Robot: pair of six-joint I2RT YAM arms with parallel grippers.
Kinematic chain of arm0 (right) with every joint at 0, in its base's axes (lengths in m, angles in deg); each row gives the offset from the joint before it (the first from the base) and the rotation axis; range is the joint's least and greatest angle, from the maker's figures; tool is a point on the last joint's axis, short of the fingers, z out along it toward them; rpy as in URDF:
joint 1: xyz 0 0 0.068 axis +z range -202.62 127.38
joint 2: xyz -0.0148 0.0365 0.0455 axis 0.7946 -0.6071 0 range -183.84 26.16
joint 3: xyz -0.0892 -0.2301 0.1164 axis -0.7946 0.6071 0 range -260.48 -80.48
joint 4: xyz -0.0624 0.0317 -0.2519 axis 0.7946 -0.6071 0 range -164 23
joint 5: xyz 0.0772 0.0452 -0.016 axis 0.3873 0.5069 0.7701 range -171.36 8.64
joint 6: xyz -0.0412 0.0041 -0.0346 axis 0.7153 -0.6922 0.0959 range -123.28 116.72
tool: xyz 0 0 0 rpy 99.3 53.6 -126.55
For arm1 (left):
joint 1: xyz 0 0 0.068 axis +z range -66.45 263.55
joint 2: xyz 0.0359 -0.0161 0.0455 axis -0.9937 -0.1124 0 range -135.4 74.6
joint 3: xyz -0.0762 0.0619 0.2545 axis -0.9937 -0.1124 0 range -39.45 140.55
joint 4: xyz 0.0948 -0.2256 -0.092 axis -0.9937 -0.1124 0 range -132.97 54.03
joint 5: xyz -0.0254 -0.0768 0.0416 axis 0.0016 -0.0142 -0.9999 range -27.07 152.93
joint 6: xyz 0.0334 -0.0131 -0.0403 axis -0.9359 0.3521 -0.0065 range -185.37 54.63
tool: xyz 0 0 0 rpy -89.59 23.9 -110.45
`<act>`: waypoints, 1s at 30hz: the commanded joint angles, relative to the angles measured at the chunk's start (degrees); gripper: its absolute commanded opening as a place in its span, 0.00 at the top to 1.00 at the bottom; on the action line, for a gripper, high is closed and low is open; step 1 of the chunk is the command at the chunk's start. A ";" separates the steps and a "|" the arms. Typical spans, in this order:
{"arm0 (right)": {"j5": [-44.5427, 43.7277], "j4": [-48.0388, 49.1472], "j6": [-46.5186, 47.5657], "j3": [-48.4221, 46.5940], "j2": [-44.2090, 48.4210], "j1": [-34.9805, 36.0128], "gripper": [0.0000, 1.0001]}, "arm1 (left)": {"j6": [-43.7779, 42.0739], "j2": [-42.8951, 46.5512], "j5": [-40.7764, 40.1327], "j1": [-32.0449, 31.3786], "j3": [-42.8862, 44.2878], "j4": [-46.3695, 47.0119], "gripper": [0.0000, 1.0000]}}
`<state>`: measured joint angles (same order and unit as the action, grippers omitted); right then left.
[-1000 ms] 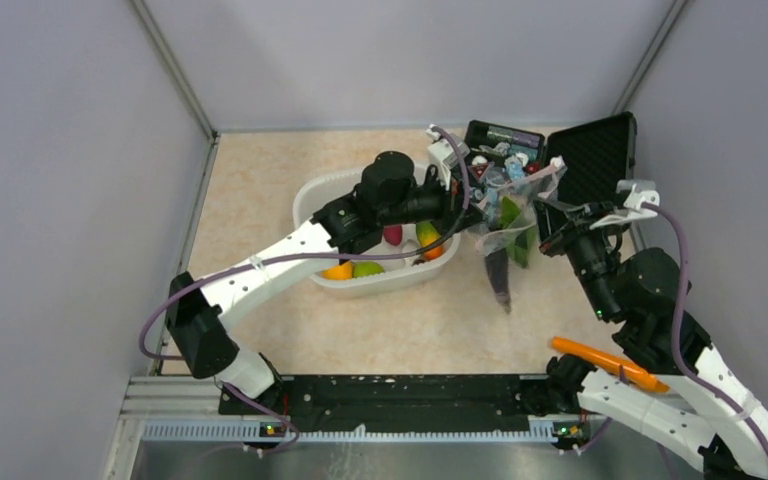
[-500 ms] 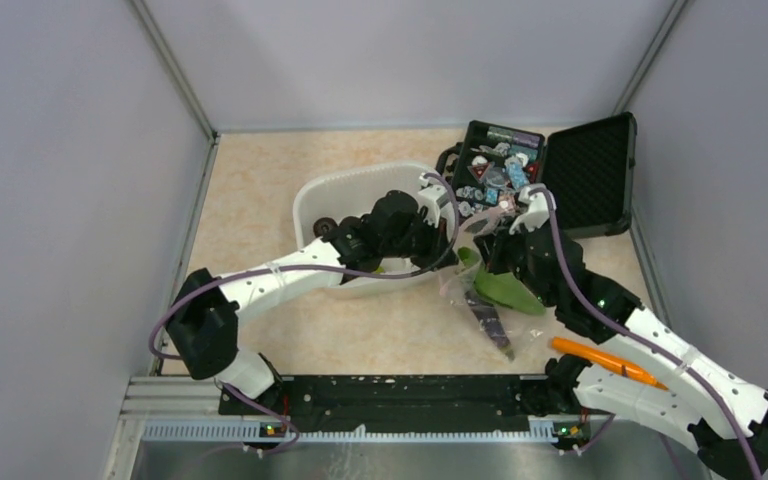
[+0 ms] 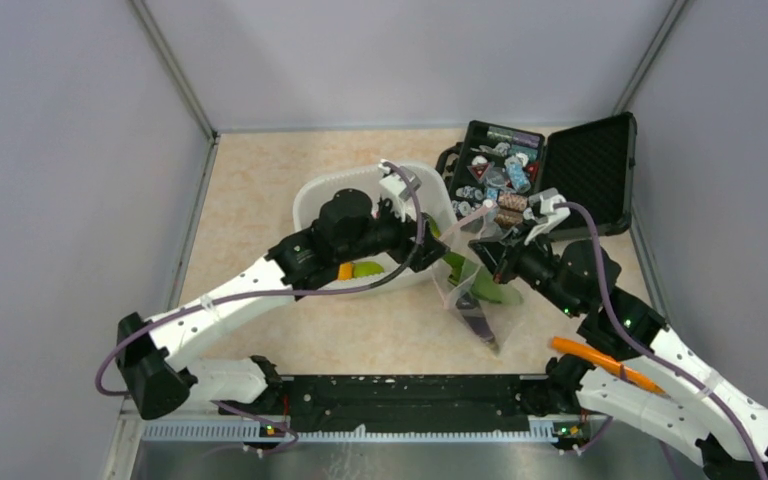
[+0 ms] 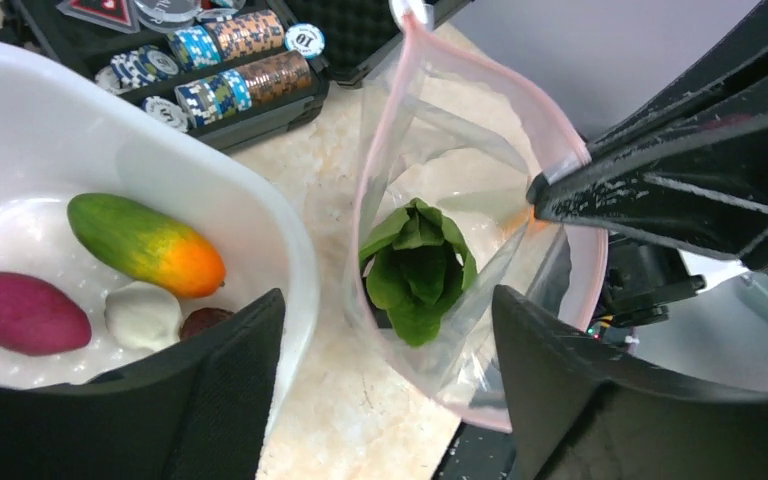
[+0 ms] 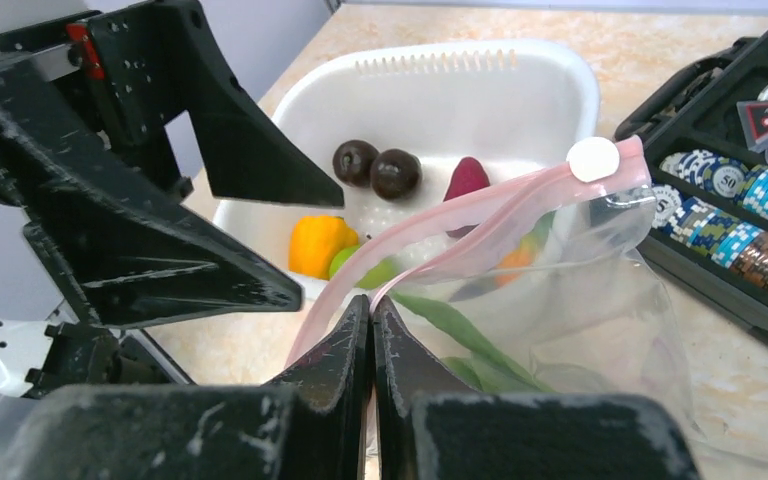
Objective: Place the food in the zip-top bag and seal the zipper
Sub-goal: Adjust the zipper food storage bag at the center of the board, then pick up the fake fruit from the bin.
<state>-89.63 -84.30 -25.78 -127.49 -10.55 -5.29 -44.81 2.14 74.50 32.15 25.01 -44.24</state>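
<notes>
Beige tabletop (image 3: 260, 190) underneath, and the left gripper (image 4: 385, 335) hangs with its fingers spread wide, gripping nothing. The zip-top bag (image 4: 460, 130) gapes right between and below its tips, the leafy green piece (image 4: 415, 270) inside. Across from it the right gripper (image 5: 371, 305) is pinched tight on the zipper (image 5: 480, 212) at the bag's mouth. Just beside the left finger, the white tub (image 4: 295, 260) holds a green-orange fruit (image 4: 145, 240).
</notes>
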 commanded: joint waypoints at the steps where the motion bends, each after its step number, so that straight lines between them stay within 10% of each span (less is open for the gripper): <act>1: 0.93 3.26 1.28 0.70 4.82 -0.53 1.00 | -6.34 6.27 -4.39 0.29 -2.29 -2.90 0.15; 12: 7.97 6.66 0.26 3.40 5.56 -0.53 1.00 | -6.94 3.51 -24.95 10.59 -2.93 -9.28 0.01; 30: 7.63 5.96 -3.89 4.09 0.86 -0.56 1.00 | -7.32 -21.98 -11.88 28.54 4.31 -2.14 0.05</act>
<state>-83.03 -81.24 -29.02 -123.57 -11.22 -5.29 -50.39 -17.49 60.36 59.75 24.51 -49.18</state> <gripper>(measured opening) 0.006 0.950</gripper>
